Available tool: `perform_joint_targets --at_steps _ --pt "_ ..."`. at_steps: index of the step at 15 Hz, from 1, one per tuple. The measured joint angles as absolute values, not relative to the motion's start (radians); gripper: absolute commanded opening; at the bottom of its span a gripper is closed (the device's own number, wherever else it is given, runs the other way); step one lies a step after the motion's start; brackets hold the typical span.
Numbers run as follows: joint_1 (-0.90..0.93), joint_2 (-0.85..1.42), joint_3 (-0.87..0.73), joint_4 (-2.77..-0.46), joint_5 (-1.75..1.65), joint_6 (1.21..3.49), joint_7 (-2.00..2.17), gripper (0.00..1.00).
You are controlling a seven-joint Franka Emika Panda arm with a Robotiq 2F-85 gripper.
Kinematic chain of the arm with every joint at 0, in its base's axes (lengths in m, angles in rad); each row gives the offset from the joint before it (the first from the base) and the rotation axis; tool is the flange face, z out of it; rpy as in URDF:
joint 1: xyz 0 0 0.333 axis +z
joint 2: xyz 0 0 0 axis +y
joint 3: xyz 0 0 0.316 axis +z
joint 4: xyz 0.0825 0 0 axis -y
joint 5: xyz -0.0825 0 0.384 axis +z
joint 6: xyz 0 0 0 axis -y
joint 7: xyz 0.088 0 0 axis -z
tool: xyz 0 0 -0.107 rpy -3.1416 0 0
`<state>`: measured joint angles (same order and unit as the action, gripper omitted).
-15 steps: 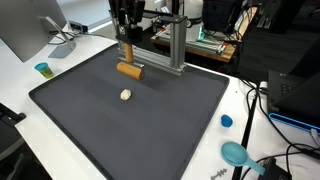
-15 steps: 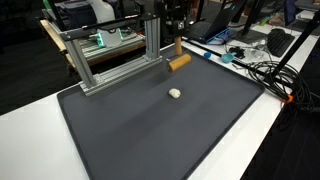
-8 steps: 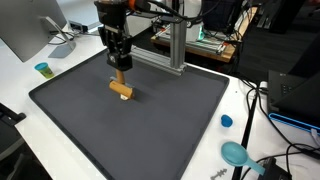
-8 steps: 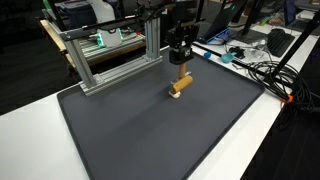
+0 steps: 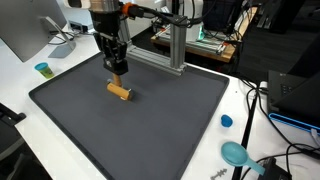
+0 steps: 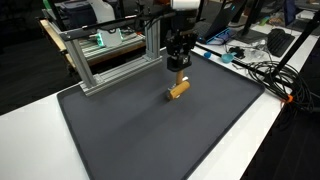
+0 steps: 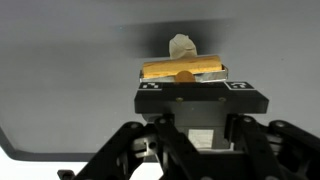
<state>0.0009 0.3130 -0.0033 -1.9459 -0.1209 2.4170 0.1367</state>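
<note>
My gripper points straight down over the dark mat and is shut on a wooden tool: a short upright stick with a cylindrical wooden block at its foot. The block lies on or just above the mat, also in an exterior view. In the wrist view the block lies crosswise below the fingers, and a small cream lump sits right against its far side. The lump is mostly hidden behind the block in both exterior views.
An aluminium frame stands at the mat's back edge, close behind the arm. A small green cup sits beside the mat, and a blue lid and a teal object on the other side. Cables lie on the white table.
The gripper moved the wooden tool from the back of the mat, near the frame, toward the mat's middle and down onto the spot of the cream lump, which now barely shows in the exterior views.
</note>
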Motion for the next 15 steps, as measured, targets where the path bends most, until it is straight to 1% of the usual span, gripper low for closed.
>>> perform_joint_targets --at_steps 15 --pt "0.018 0.331 -0.009 -1.944 -0.123 2.371 0.127 0.22"
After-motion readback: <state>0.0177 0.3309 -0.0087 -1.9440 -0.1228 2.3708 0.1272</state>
